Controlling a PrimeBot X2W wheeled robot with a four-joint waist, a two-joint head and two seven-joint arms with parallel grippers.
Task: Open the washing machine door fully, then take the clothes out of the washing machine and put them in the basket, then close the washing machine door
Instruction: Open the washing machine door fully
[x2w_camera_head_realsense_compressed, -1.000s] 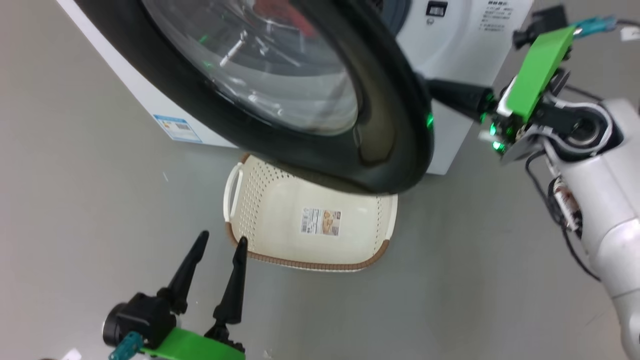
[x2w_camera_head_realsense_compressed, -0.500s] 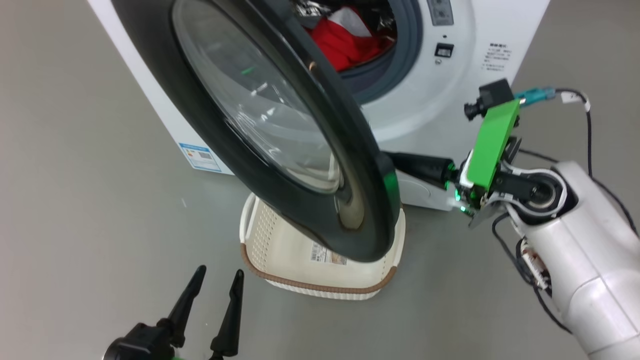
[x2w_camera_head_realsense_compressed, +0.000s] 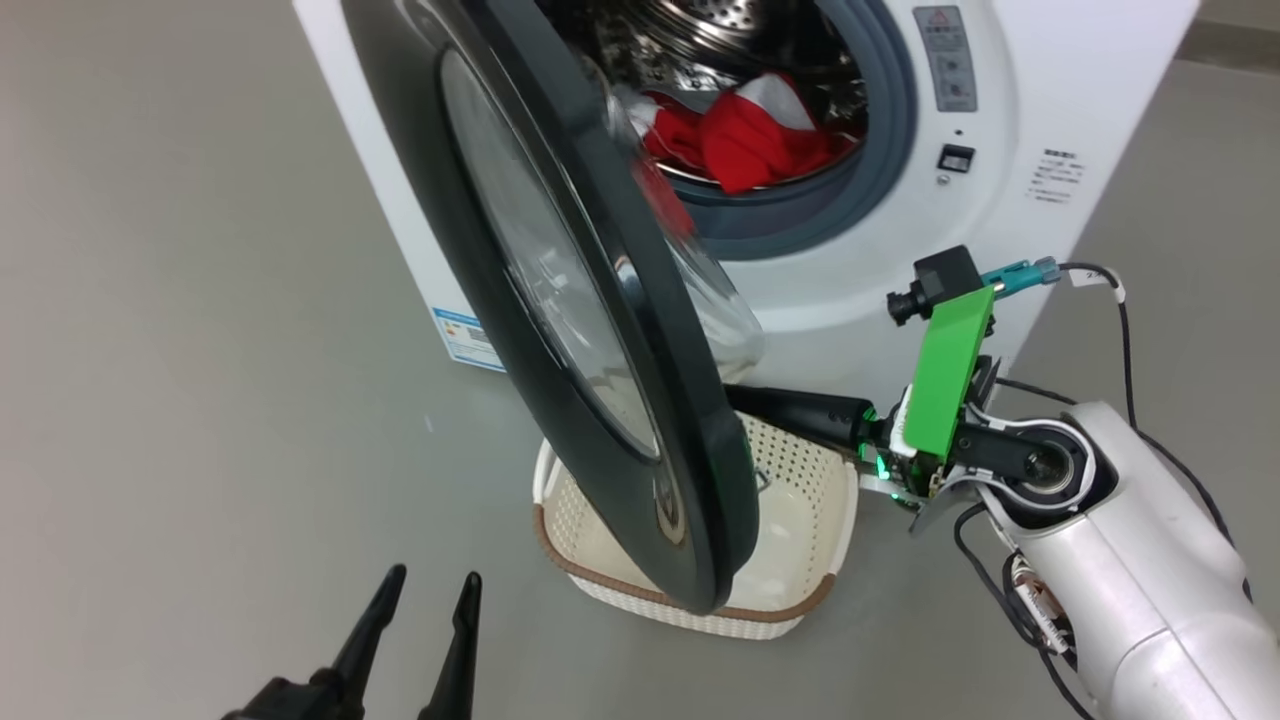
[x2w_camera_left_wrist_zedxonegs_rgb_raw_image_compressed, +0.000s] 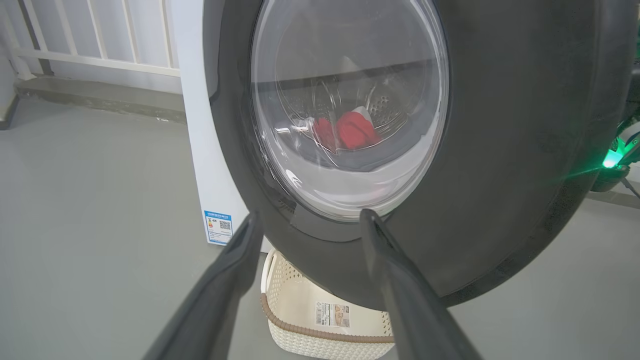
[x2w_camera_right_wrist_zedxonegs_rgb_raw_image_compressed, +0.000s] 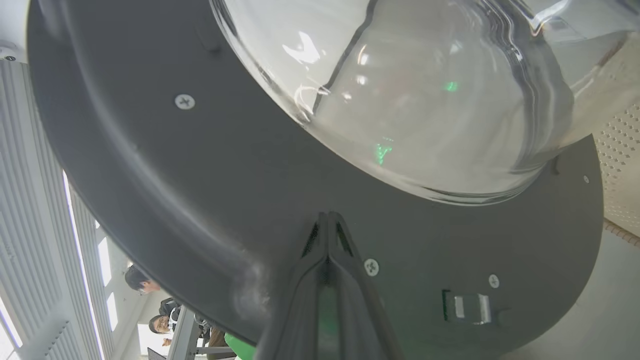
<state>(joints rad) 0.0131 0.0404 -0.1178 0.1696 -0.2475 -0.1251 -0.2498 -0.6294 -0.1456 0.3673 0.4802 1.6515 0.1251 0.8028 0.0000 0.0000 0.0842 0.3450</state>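
Observation:
The washing machine (x2w_camera_head_realsense_compressed: 1010, 120) is white, and its door (x2w_camera_head_realsense_compressed: 600, 330) stands swung well out, black rim edge-on to me. Red and white clothes (x2w_camera_head_realsense_compressed: 740, 135) lie in the steel drum. The cream basket (x2w_camera_head_realsense_compressed: 800, 590) sits on the floor under the door. My right gripper (x2w_camera_head_realsense_compressed: 790, 410) reaches in behind the door, shut with nothing in it. In the right wrist view its tips (x2w_camera_right_wrist_zedxonegs_rgb_raw_image_compressed: 327, 216) rest against the door's dark inner side (x2w_camera_right_wrist_zedxonegs_rgb_raw_image_compressed: 200, 165), below the glass bowl (x2w_camera_right_wrist_zedxonegs_rgb_raw_image_compressed: 425, 100). My left gripper (x2w_camera_head_realsense_compressed: 433, 575) hangs open and empty in front of the door (x2w_camera_left_wrist_zedxonegs_rgb_raw_image_compressed: 500, 150). The clothes (x2w_camera_left_wrist_zedxonegs_rgb_raw_image_compressed: 355, 132) show through the glass.
Grey floor spreads to the left and in front of the machine. A blue label (x2w_camera_left_wrist_zedxonegs_rgb_raw_image_compressed: 219, 226) marks the machine's lower side. A white railing (x2w_camera_left_wrist_zedxonegs_rgb_raw_image_compressed: 90, 45) runs along the back wall. People (x2w_camera_right_wrist_zedxonegs_rgb_raw_image_compressed: 150, 300) stand far off beyond the door's edge.
The door has swung further open with my shut right gripper behind it. The head view has shifted, bringing the drum and clothes into sight. My left gripper stays open.

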